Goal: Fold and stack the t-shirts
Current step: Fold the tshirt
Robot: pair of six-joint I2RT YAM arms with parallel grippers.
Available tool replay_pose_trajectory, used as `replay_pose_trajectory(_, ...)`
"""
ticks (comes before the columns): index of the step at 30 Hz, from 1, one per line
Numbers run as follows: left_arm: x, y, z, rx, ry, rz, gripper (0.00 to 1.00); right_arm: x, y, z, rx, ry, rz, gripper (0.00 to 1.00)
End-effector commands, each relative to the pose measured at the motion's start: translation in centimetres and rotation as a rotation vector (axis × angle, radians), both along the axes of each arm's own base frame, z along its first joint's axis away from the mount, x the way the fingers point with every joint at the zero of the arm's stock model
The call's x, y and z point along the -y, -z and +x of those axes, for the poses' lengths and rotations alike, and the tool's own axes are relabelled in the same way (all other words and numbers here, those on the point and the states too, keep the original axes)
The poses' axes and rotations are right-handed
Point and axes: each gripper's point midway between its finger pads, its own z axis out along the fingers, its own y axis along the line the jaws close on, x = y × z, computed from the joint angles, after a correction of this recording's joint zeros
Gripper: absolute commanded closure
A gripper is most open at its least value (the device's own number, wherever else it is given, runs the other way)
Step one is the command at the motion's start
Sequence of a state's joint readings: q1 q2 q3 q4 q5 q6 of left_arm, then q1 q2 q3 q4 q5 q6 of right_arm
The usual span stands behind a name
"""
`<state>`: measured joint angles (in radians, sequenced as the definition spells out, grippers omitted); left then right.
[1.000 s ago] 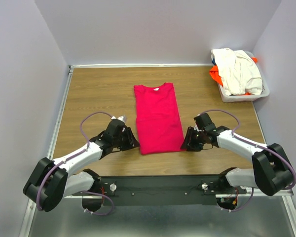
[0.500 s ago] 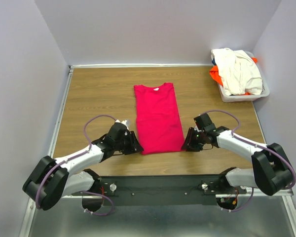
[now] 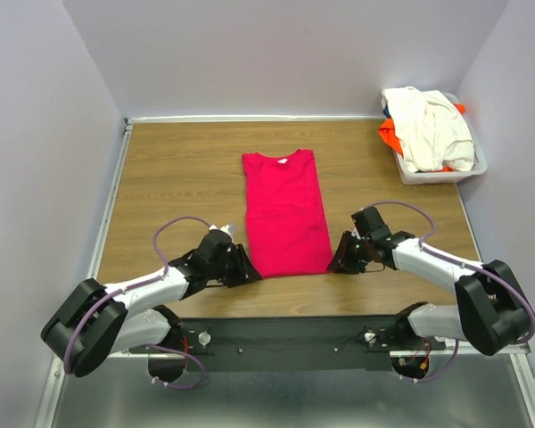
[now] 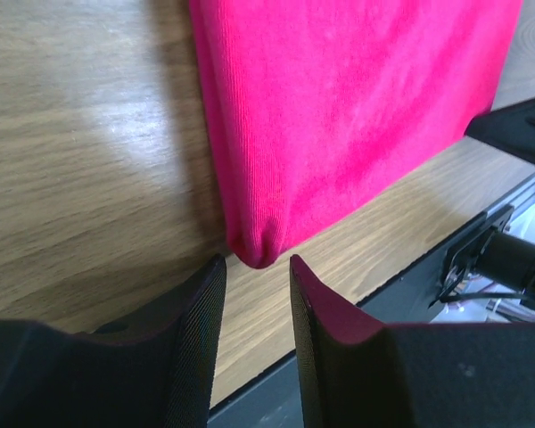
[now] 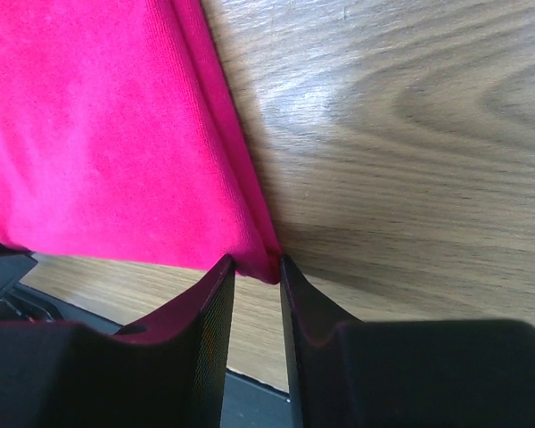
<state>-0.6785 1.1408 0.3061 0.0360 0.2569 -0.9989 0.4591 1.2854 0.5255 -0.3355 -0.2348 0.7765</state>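
Now the left gripper [image 4: 256,266] stands parted. Its jaws flank the near-left corner of the crimson-pink t-shirt [image 3: 285,214] without holding it, and the corner sits just at their mouth. The right gripper [image 5: 258,261] has its jaws narrowly either side of the near-right corner, touching cloth; whether they pinch it I cannot tell. For a clean fold, I judge each should bite past the doubled hem, then both lift together and carry the near edge toward the collar. The shirt lies flat mid-table [image 3: 178,169], with bare wood left, right and beyond. The basket [image 3: 468,169] of other shirts sits far right, well apart.
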Motion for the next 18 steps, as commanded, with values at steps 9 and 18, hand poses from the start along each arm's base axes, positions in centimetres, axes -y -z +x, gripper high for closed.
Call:
replay_pose_trajectory(9,0.3,0.4,2.0,0.039,-0.061,0.02,0.61,0.7,1.2,-1.3,-0.016,0.016,-0.011,0.67)
replay_pose_trajectory(18,0.0,0.2,2.4,0.06,-0.069,0.035,0.73,0.5,0.9,-1.1,0.003,0.016,0.002,0.78)
